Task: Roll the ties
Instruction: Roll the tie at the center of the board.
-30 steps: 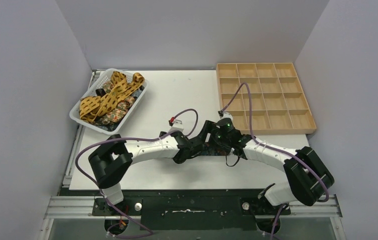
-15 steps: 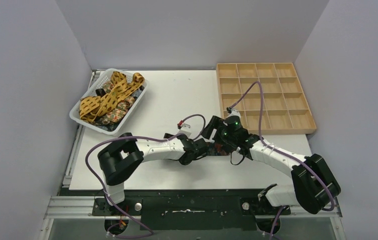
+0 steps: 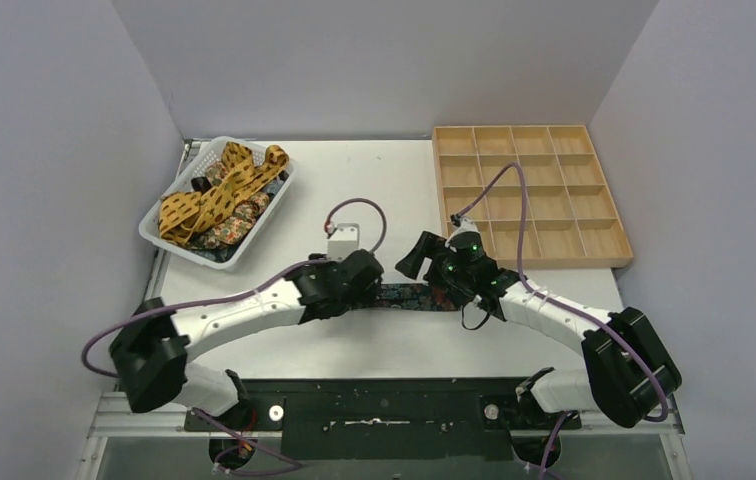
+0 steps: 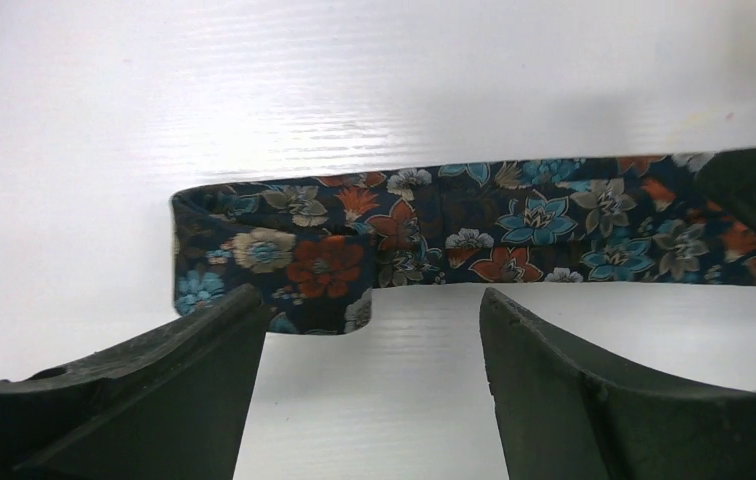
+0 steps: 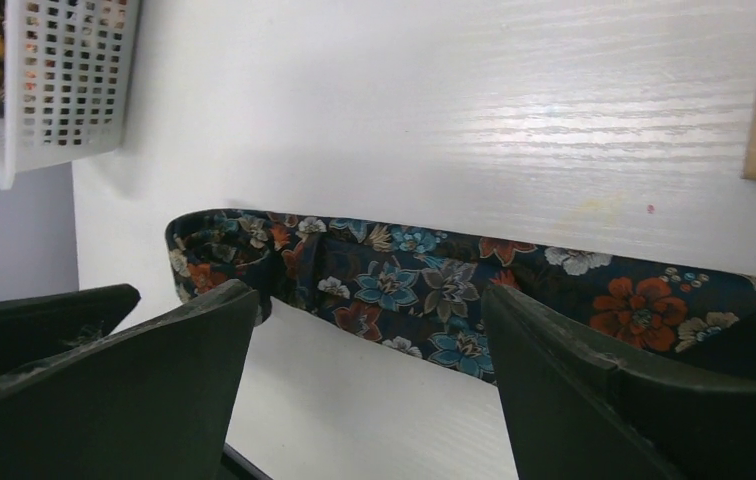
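Observation:
A dark navy floral tie [image 3: 409, 296] lies flat on the white table between my two grippers. In the left wrist view the tie [image 4: 474, 225] runs across ahead of the fingers, with a folded end at the left. My left gripper [image 4: 369, 298] is open, nothing between its fingers, its tips just short of the tie's near edge. My right gripper [image 5: 369, 293] is open too, its fingers standing over the tie [image 5: 404, 280] without gripping it. From above, the left gripper [image 3: 369, 292] is at the tie's left end and the right gripper [image 3: 432, 280] at its right part.
A white basket [image 3: 154, 232] at the back left holds several more ties [image 3: 216, 195], mustard-yellow and floral. A wooden compartment tray [image 3: 529, 195] sits at the back right. Purple cables loop over both arms.
My left gripper has opened and let go of the tie's end, and the left arm has drawn back to the left. The right gripper has opened a little wider.

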{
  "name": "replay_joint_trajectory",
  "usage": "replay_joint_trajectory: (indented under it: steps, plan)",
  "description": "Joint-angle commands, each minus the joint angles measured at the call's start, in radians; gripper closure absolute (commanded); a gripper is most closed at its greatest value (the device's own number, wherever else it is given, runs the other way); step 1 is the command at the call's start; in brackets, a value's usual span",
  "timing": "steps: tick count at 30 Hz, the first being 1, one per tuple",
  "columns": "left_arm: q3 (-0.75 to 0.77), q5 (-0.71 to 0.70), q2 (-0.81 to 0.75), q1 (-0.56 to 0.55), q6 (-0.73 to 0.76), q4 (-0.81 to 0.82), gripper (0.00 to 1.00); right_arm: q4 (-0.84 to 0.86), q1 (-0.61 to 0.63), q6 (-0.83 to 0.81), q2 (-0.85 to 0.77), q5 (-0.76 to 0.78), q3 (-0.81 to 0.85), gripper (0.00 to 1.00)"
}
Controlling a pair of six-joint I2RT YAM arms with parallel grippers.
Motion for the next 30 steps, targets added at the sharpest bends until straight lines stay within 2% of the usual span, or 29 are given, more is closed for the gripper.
replay_joint_trajectory:
  steps: [1,4,5,12,14,17,25,30]
  plan:
    - [-0.128,0.093,-0.228,0.078,-0.031,0.136,0.24,0.178,-0.005,-0.046,-0.026,-0.130,-0.016,0.12]
    - [-0.235,0.161,-0.395,0.174,-0.052,0.159,0.23,0.327,0.012,-0.169,0.035,-0.300,0.005,0.07]
    - [-0.264,0.182,-0.441,0.210,-0.056,0.158,0.22,0.341,0.032,-0.262,0.060,-0.321,0.031,0.03]
    - [-0.412,0.371,-0.625,0.448,-0.064,0.146,0.20,0.313,0.272,-0.962,0.211,-0.225,0.148,0.00]
    - [-0.435,0.405,-0.649,0.501,-0.071,0.130,0.19,0.351,0.295,-1.061,0.240,-0.207,0.160,0.00]
    - [-0.479,0.480,-0.689,0.562,-0.073,0.156,0.18,0.289,0.330,-1.216,0.287,-0.276,0.227,0.00]
    - [-0.549,0.514,-0.780,0.600,-0.105,0.151,0.18,0.146,0.368,-1.327,0.417,-0.320,0.380,0.00]
    - [-0.556,0.507,-0.804,0.606,-0.112,0.131,0.18,0.136,0.378,-1.326,0.478,-0.357,0.423,0.00]
